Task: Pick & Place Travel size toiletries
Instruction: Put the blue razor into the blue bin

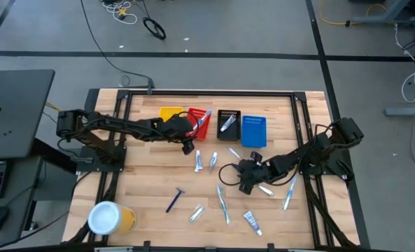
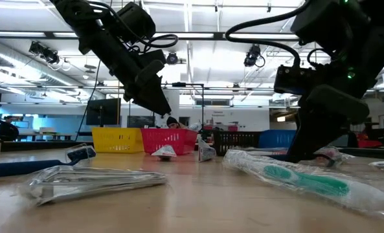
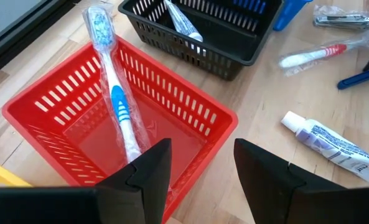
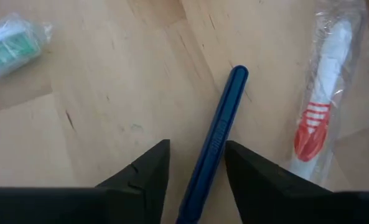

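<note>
So my right hand (image 4: pixel 196 165) is low over the desk (image 1: pixel 151 182), fingers spread, straddling a dark blue razor handle (image 4: pixel 218 130) that lies flat and runs straight out away from the wrist, beside a red toothbrush (image 4: pixel 321 106). Left hand (image 3: pixel 200 171), also spread and empty, hangs over the red bin (image 3: pixel 53 99) holding a wrapped blue toothbrush (image 3: pixel 119 106).

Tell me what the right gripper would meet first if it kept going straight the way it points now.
Most likely the dark blue razor handle: it lies on the wooden table right between the open fingers of the right gripper. The red-and-white wrapped toothbrush lies off to one side. How far off the handle is cannot be told.
</note>
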`<state>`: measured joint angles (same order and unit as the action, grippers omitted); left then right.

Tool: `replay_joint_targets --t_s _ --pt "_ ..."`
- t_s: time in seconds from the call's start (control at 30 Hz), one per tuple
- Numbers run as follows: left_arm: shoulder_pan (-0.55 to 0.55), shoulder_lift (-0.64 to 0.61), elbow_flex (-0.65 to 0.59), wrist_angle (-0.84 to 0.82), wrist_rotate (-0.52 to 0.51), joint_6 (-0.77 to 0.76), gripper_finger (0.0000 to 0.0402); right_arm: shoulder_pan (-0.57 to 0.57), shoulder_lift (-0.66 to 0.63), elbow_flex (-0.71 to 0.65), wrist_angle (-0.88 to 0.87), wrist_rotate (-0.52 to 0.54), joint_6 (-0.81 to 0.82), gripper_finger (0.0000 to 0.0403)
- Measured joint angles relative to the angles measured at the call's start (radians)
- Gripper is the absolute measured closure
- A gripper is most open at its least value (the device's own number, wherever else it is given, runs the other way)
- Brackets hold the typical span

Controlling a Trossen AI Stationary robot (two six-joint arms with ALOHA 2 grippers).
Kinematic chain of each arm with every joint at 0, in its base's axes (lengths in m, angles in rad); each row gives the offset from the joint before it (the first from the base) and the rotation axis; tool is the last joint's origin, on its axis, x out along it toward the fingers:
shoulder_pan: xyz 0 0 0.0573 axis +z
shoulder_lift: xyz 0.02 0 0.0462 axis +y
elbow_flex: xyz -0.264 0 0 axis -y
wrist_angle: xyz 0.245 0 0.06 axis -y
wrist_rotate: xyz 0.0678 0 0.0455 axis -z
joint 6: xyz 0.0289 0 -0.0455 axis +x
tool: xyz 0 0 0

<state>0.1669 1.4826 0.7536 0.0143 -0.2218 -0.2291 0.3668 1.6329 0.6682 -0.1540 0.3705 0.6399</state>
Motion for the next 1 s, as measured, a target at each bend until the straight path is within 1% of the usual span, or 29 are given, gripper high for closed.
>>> replay_joint_targets --t_s 0.13,0.57,0.7,0.8,0.9,1.0 --pt "0.000 0.000 0.000 0.000 0.000 0.000 0.0219 0.000 0.000 0.000 -0.001 -0.001 0.000 0.0276" --pt "0.000 0.000 0.000 0.000 0.000 0.000 0.0219 -0.001 0.000 -0.001 0.000 0.000 0.000 0.0352" --pt "0.000 0.000 0.000 0.000 0.000 0.000 0.0219 -0.002 0.000 -0.002 0.010 -0.001 0.000 0.0357" --pt "0.000 0.000 0.000 0.000 0.000 0.000 0.0219 -0.002 0.000 -0.004 0.052 -0.011 0.000 0.0358" --pt "0.000 0.000 0.000 0.000 0.000 0.000 0.0219 -0.007 -0.024 -0.004 0.073 -0.013 0.000 0.0358" --pt "0.000 0.000 0.000 0.002 -0.003 0.000 0.0219 -0.028 -0.057 -0.004 0.052 -0.007 0.000 0.0359"
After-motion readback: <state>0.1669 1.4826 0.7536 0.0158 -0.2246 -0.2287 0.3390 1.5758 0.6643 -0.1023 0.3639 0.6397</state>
